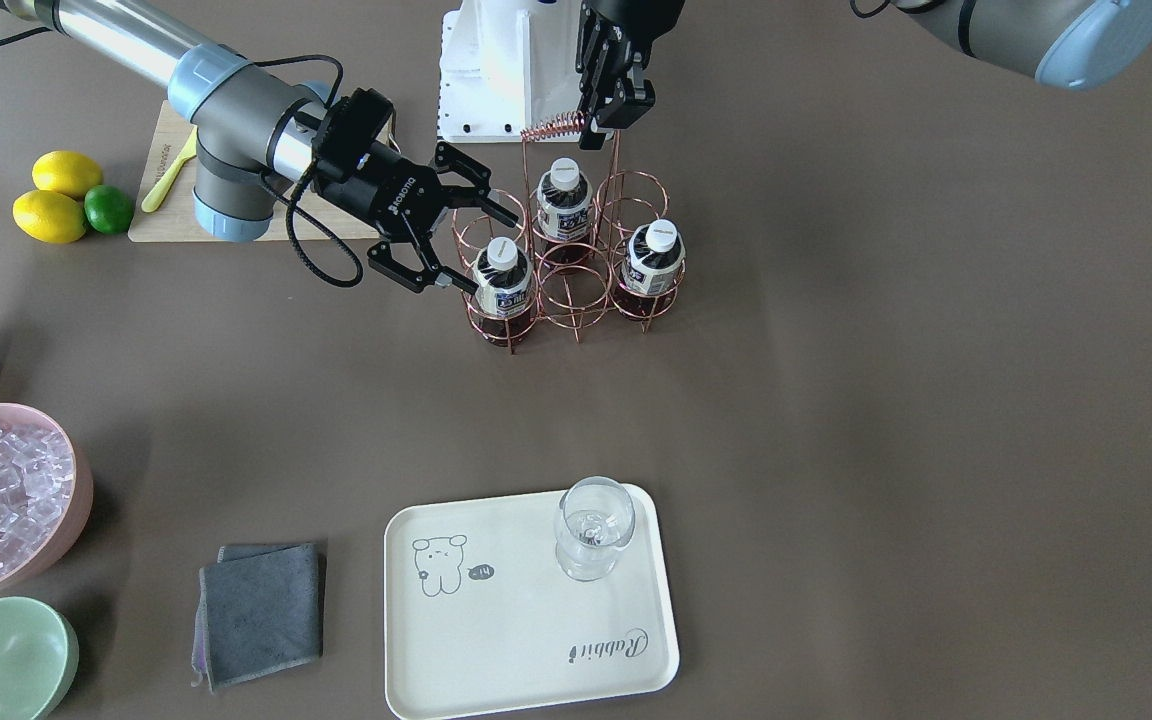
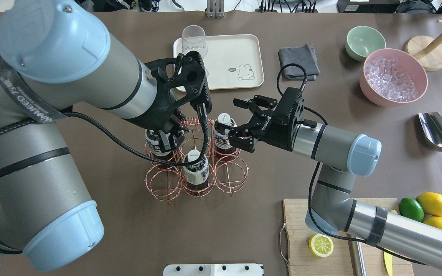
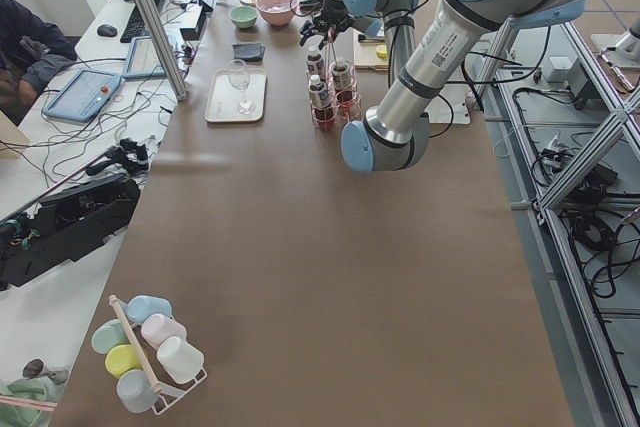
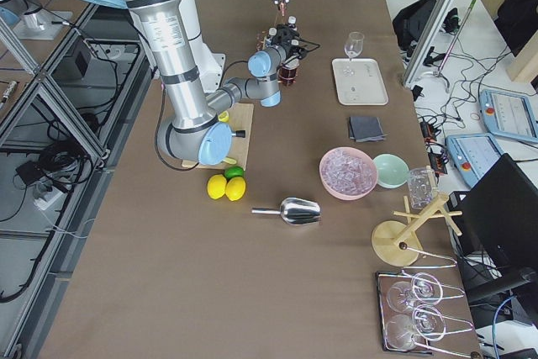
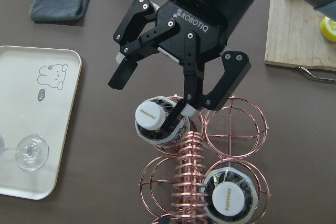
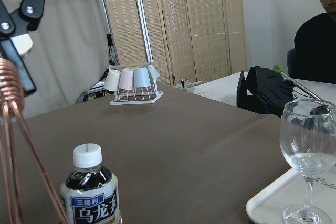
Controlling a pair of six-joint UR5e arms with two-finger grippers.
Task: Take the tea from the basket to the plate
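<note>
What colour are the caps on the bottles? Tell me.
White caps on all three; clearest in the front-facing view.

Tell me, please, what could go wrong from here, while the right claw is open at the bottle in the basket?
1. The right claw is open at the tea, and one finger sits close to the basket wires; in closing, it may catch a wire.
2. If the tea rubs its ring when lifted, the basket may tilt, though the left claw grips its handle.
3. A glass stands on the plate; the arriving tea could knock it over.
</note>
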